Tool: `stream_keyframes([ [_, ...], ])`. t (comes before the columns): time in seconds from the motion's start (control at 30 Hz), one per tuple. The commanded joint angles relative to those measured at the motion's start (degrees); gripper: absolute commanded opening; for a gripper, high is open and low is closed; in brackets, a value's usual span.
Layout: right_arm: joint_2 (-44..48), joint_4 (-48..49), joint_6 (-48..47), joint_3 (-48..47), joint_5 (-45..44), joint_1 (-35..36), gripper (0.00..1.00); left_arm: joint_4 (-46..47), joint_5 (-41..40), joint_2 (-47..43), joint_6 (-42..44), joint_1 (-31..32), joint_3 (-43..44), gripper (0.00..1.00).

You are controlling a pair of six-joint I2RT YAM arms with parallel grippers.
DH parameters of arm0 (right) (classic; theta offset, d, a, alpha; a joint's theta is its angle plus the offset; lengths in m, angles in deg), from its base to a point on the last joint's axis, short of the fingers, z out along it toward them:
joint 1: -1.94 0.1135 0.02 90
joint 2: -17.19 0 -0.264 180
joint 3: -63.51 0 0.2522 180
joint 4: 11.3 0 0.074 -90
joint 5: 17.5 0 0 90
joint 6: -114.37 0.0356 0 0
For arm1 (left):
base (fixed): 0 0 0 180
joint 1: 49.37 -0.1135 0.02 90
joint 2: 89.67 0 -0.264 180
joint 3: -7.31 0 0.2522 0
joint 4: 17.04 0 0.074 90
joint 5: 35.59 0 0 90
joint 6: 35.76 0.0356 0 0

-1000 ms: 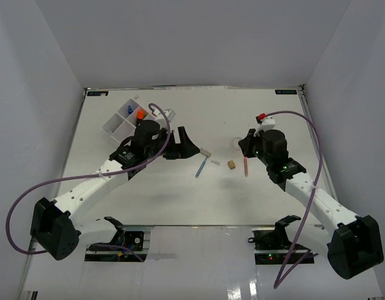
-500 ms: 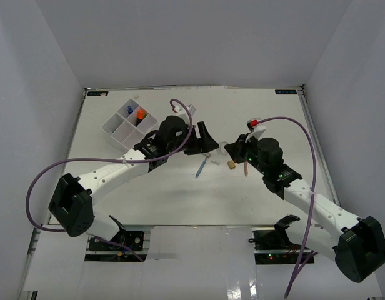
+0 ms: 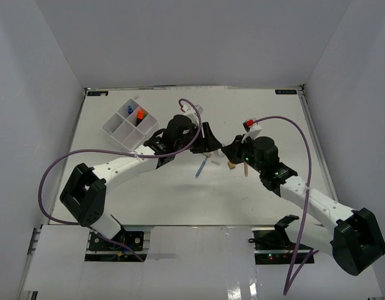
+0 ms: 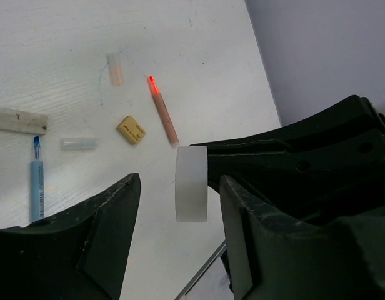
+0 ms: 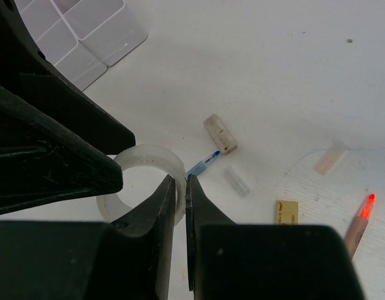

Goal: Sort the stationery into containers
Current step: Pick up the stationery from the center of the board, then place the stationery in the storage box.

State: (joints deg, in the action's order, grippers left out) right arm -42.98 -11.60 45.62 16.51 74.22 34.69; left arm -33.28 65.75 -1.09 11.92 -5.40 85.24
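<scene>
Two arms stretch in from the near edge of the table and meet over its middle, the left one from the left side, the right one from the right. Nearest me among the loose things is a blue pen, lying aslant, with a tan eraser just to its right and a pink pen just right of that. A clear cap lies between the blue pen and the tan eraser. A long eraser sits just beside the blue pen's tip, and a frosted cap lies further off on its own. All six lie flat on the table.

Over them the right end effector is pinched narrow on the wall of the ring, holding it upright on its edge. The ring looks lifted off the table. Facing it, the left end effector is spread wide, one black finger on each side of the ring, with a gap showing on both sides.

Furthest off, at the far left, sits the tray, turned corner-on. An orange-capped highlighter and a blue-capped bottle stand in its far part; whether they share a compartment I cannot tell
</scene>
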Motion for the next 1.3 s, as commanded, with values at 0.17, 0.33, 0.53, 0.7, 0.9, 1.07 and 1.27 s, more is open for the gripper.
stream_keyframes([
  [0.17, -2.24, 2.63, 0.98, -3.68, -0.04, 0.21, 0.08, 1.95, 2.81, 1.16, 2.77, 0.24, 2.9, 0.48],
  [0.33, -3.38, 2.72, 0.89, -4.56, -0.49, 0.21, 0.08, 1.95, 3.34, 1.78, 3.39, 0.24, 2.72, 0.31],
  [0.53, -4.26, 2.89, 0.54, -5.35, -1.19, 0.21, 0.09, 1.17, 2.03, 1.51, 4.7, 0.07, 2.55, 0.07],
  [0.7, -4.44, 1.41, -1.21, -5.61, -2.93, 0.21, 0.54, -1.56, -2.45, 0.55, 7.6, -1.42, 3.07, 0.03],
  [0.9, -2.86, -2.81, -5.95, -5.18, -8.12, 0.21, 0.93, -7.97, -12.46, -1.91, 18.67, -10.44, 5.27, 0.03],
  [1.07, -2.15, -4.58, -9.47, -3.77, -10.59, 0.12, 0.98, -10.08, -15.71, 0.09, 27.97, -21.19, 7.81, 0.04],
  [1.27, -2.15, -5.8, -13.08, -3.15, -7.87, 0.03, 0.98, -10.35, -16.26, 5.2, 33.53, -30.33, 12.47, 0.04],
])
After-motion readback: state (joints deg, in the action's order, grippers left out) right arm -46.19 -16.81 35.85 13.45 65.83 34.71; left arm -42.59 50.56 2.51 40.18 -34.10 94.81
